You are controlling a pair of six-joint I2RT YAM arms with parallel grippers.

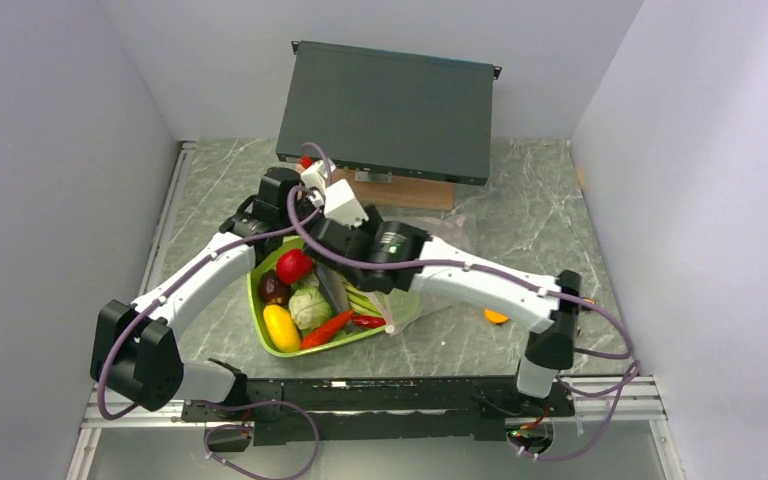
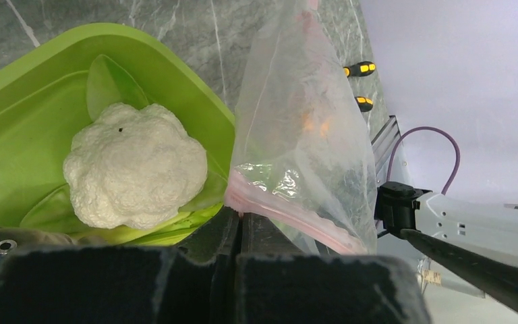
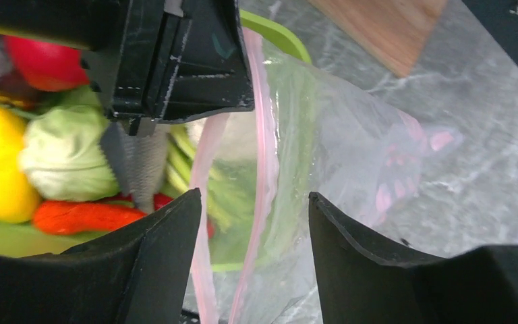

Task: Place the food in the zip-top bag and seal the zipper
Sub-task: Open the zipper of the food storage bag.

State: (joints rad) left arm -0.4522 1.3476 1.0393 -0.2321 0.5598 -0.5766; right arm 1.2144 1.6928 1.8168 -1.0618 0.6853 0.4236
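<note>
The left gripper (image 2: pixel 239 223) had its fingers pressed together on the pink zipper (image 3: pixel 264 135), pinching one lip of the zip-top bag (image 3: pixel 351 135). The right gripper (image 3: pixel 255 202) had its fingers spread, with the bag's open mouth hanging between them. Nothing looked packed yet (crinkles hid much). The cauliflower (image 2: pixel 135 172) sat in the lime-green tray (image 2: pixel 13 135), just ahead-left of the left fingers. The cabbage (image 3: pixel 64 155) and chilli (image 3: pixel 81 216) lay left of the right fingers. I judged that filling and sealing were both left to do.

Lab test cell, white walls (image 1: pixel 60 150), marble-look tabletop (image 1: pixel 540 220)
</note>
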